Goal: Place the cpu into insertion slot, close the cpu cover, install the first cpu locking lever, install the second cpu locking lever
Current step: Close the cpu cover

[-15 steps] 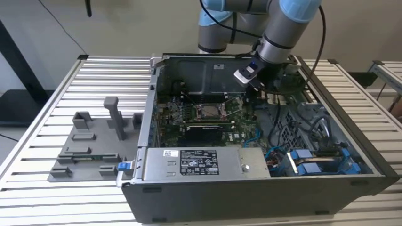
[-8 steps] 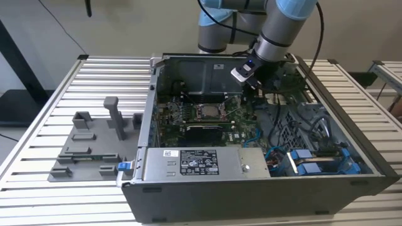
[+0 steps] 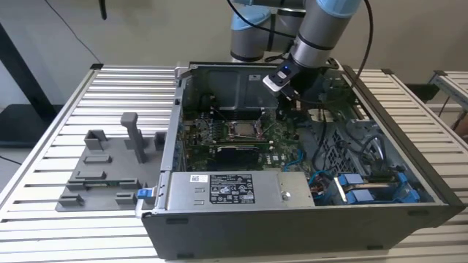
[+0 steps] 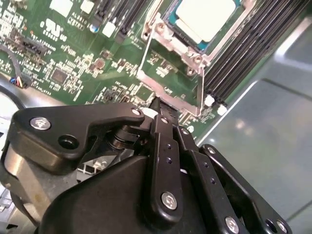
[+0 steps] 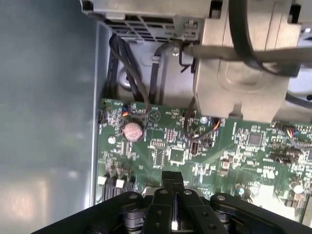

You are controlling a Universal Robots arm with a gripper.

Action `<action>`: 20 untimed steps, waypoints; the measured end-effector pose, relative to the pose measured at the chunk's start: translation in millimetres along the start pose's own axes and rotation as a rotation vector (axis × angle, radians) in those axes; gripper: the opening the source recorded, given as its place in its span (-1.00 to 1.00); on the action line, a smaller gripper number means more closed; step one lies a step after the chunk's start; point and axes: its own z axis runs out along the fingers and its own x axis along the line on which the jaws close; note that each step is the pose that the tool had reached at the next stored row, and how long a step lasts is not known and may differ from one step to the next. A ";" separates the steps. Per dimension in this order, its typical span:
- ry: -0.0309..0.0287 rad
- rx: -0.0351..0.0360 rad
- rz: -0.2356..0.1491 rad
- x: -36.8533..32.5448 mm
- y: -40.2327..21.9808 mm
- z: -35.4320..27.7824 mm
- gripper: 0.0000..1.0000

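The cpu [image 4: 204, 17], a small square chip with a silver-grey top, lies in the socket on the green motherboard; in the exterior view the cpu [image 3: 241, 129] shows mid-board. The cpu cover [image 4: 165, 90], a thin metal frame, is swung open away from the socket, and the board shows through its cut-out. My gripper [image 4: 165, 108] is shut, with its black fingertips on the cover's free edge. In the first wrist view the gripper [image 5: 172, 179] hangs over the board with its fingers together. In the exterior view the gripper [image 3: 296, 101] reaches into the case, to that view's right of the socket.
A grey power-supply box [image 3: 234, 189] with a white label lines the case's near wall. Blue-plugged cables [image 3: 358, 189] fill the exterior view's right part of the case. Black memory slots [image 4: 253, 44] run beside the socket. A grey fixture plate [image 3: 102, 175] lies outside on the slatted table.
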 end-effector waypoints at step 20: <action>-0.0014 -0.0134 -0.001 4.2 -36.7 -7.0 -0.79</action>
